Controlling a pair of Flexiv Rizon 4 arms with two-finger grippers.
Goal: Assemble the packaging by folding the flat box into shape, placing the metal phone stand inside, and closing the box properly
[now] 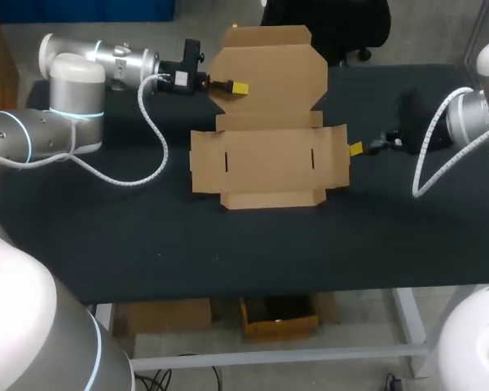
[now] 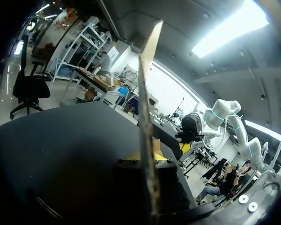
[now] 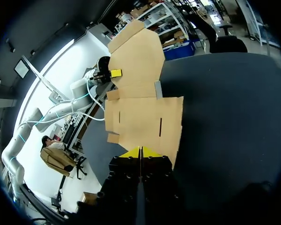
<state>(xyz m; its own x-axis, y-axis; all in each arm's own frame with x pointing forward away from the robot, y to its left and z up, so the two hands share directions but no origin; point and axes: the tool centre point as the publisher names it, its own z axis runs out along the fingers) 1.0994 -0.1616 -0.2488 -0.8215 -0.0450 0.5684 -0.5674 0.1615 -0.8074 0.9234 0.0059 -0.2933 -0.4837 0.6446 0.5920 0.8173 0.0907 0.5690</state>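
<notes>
Closest are my two arms, the left arm (image 1: pixel 57 130) and the right arm (image 1: pixel 477 114), which come in from the two sides over the dark table (image 1: pixel 228 244). In the middle of the table is the cardboard box (image 1: pixel 269 159), unfolded, with its base flat and its far lid panel (image 1: pixel 269 73) raised from the table. The left gripper (image 1: pixel 238 86) pinches the left edge of this lid panel, jaws closed thin on the cardboard. The right gripper (image 1: pixel 355 149) is shut on nothing, just off the outer edge of the right side flap (image 1: pixel 336 155).

Head camera looks down from behind; 2 wrist cameras face each other across the box (image 1: pixel 269 155).
</notes>
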